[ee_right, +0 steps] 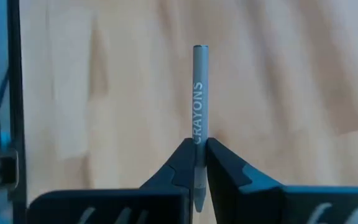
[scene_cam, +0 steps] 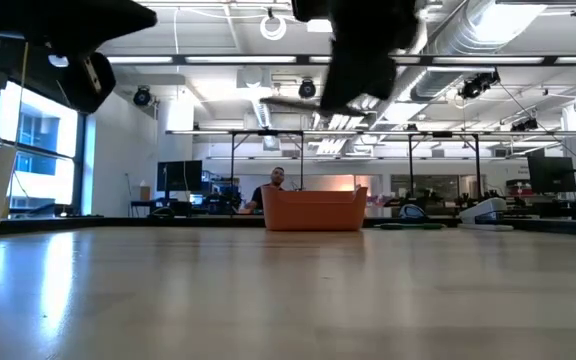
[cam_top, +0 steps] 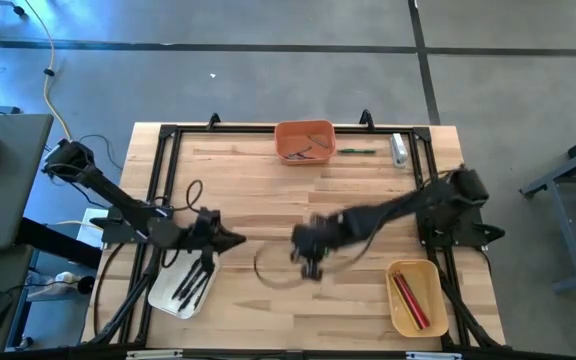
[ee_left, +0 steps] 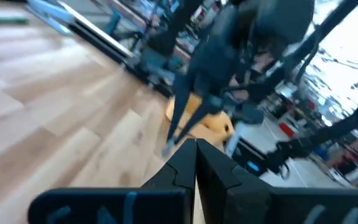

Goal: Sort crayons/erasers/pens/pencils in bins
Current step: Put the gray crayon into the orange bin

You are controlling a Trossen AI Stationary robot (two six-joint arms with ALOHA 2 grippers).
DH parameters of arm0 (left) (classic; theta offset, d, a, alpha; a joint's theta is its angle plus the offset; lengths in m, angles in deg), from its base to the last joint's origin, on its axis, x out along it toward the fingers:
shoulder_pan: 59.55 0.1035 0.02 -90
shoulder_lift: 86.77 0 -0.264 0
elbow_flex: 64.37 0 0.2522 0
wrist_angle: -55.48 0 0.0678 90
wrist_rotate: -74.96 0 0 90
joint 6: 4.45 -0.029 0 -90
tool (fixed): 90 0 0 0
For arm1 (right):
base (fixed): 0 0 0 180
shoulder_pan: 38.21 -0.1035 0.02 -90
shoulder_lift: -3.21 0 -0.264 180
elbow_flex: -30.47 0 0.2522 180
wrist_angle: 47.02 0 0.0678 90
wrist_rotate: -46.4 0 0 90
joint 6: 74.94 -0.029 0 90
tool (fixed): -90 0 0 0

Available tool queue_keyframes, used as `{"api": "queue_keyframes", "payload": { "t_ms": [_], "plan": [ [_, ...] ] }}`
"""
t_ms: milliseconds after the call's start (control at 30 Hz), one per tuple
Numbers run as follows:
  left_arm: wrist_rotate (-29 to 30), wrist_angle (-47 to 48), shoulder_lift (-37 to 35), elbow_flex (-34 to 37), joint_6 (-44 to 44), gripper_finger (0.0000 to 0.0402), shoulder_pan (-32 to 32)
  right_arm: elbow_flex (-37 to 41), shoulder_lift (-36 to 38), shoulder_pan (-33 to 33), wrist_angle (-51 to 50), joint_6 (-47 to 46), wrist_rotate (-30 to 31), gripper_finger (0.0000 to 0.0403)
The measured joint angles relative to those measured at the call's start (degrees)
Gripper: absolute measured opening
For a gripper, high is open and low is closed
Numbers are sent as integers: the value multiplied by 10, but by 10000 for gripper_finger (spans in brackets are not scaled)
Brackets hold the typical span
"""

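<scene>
My right gripper (cam_top: 313, 264) hangs over the middle of the table, shut on a grey crayon (ee_right: 199, 93) lettered CRAYONS; the left wrist view shows the crayon as a thin stick (ee_left: 176, 124) slanting down below that gripper. My left gripper (cam_top: 236, 239) is shut and empty, pointing level toward the right arm, beside the white bin (cam_top: 173, 298), which holds black sticks. The orange bin (cam_top: 305, 140) stands at the far edge. The tan-yellow bin (cam_top: 415, 300) at the near right holds red sticks. A green pen (cam_top: 358, 151) lies on the table next to the orange bin. My right gripper pinches the grey crayon between its two fingers (ee_right: 182, 163), on the half toward its pointed end (ee_right: 197, 142). The crayon lies along the fingers; its flat end (ee_right: 201, 48) sticks out past the fingertips. It slants down, lifted clear of the table.
A stubby clear-and-white tube (cam_top: 399, 149) lies at the far right next to the green pen. A dark frame (cam_top: 163, 180) runs round the tabletop. The room beyond the far edge holds desks, screens and a person (scene_cam: 276, 185) behind the orange bin (scene_cam: 313, 210).
</scene>
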Motion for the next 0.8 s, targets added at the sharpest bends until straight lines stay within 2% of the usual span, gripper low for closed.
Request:
{"api": "queue_keyframes", "payload": {
  "t_ms": [233, 333, 433, 633, 800],
  "plan": [
    [-2, -3, -24, 13, -18, 0, 61, -1, 101, 166, -24, 101, -4, 14],
    [-2, -3, -24, 13, -14, 0, 87, -2, 119, 259, -28, 150, -2, 14],
    [-2, -2, -23, 13, -9, 0, 112, -2, 119, 350, -17, 191, -25, 14],
    [-2, 2, -23, 13, -13, 0, 162, -2, 62, 491, 32, 266, -77, 14],
    [-2, 3, -23, 13, -7, 0, 201, -28, -23, 548, 45, 313, -101, 14]
  ]
}}
